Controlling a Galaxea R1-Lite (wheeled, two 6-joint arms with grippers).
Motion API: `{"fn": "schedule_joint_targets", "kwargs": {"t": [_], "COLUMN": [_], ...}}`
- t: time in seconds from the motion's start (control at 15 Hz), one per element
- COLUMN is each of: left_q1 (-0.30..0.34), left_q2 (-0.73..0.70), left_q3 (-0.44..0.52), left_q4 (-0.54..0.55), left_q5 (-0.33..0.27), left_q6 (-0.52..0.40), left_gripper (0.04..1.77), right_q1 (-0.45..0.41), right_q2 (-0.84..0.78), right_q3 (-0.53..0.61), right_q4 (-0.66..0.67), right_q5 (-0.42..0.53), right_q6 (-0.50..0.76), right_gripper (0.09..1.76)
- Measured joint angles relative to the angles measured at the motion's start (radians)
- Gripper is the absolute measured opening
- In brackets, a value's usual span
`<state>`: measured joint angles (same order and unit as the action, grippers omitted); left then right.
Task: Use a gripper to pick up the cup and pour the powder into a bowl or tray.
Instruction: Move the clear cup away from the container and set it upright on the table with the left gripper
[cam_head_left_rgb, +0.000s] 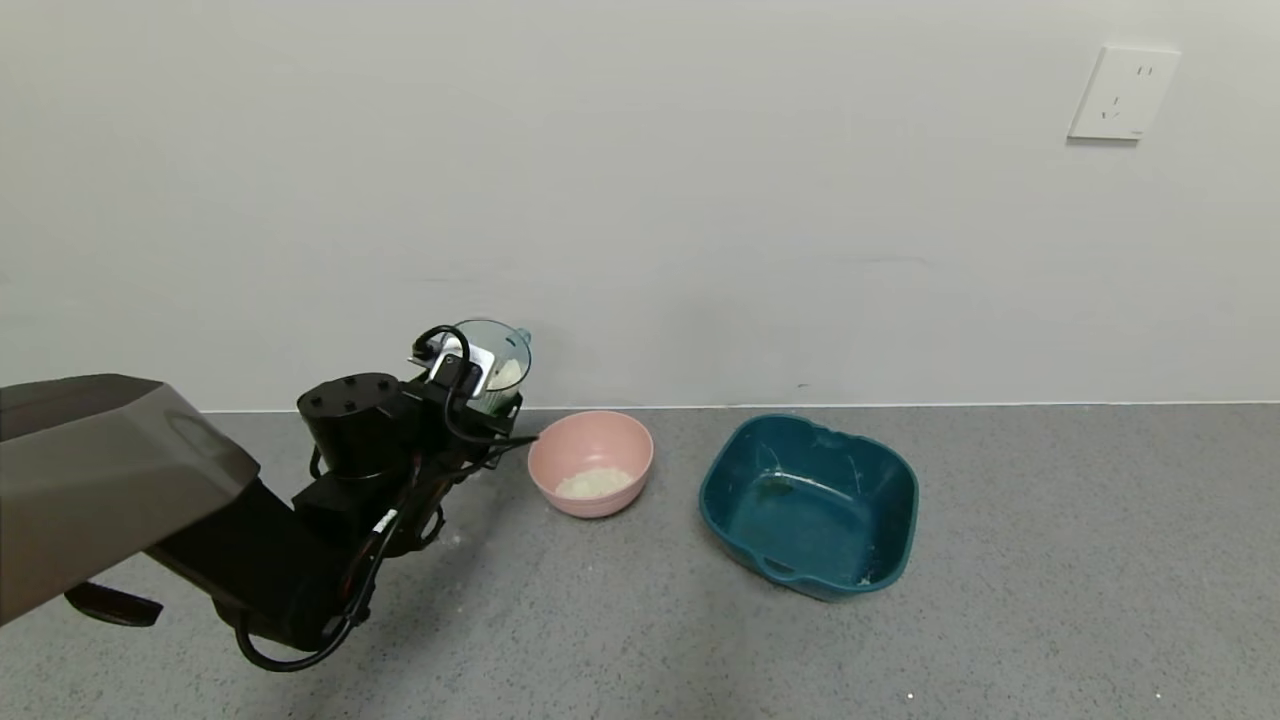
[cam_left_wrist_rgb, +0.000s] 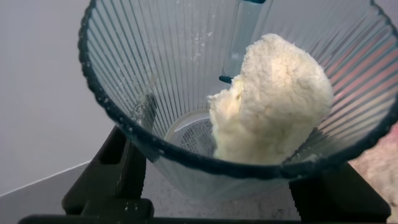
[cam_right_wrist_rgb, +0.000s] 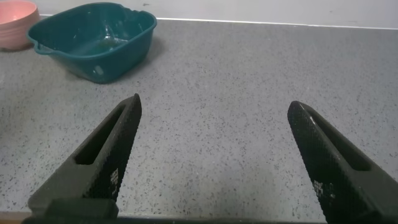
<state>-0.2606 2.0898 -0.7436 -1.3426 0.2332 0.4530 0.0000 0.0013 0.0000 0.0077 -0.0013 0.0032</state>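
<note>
The left claw (cam_head_left_rgb: 478, 400) grips the ribbed, blue-green cup (cam_head_left_rgb: 497, 362), lifted and tipped above the grey desk (cam_head_left_rgb: 1050, 560), just left of the pale pink bowl (cam_head_left_rgb: 591, 462). A clump of white powder (cam_left_wrist_rgb: 273, 102) clings to the cup's lower wall; more powder lies in the bowl's bottom. The arm's housing and cables hide much of the cup from the head camera. The teal tray (cam_head_left_rgb: 808, 505) sits right of the bowl. The right claw (cam_right_wrist_rgb: 217, 155) hangs wide apart over bare desk, unseen from the head
</note>
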Motion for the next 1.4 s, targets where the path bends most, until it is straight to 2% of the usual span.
{"fn": "schedule_joint_targets", "kwargs": {"t": [0.33, 0.47, 0.73, 1.0, 1.4], "left_q1": [0.002, 0.032, 0.119, 0.15, 0.159], "left_q2": [0.0, 0.0, 0.008, 0.042, 0.093], "left_q3": [0.0, 0.005, 0.015, 0.007, 0.0], "left_q4": [0.058, 0.081, 0.085, 0.083, 0.073], "left_q5": [-0.004, -0.08, -0.21, -0.22, -0.223], "left_q6": [-0.223, -0.269, -0.279, -0.279, -0.302], "left_gripper": [1.28, 1.28, 1.28, 1.28, 1.28], "right_q1": [0.0, 0.0, 0.0, 0.0, 0.0], "right_q2": [0.0, 0.0, 0.0, 0.0, 0.0], "right_q3": [0.0, 0.0, 0.0, 0.0, 0.0], "right_q4": [0.0, 0.0, 0.0, 0.0, 0.0], "right_q5": [0.0, 0.0, 0.0, 0.0, 0.0], "right_q6": [0.0, 0.0, 0.0, 0.0, 0.0], "right_gripper": [1.71, 1.71, 1.71, 1.71, 1.71]}}
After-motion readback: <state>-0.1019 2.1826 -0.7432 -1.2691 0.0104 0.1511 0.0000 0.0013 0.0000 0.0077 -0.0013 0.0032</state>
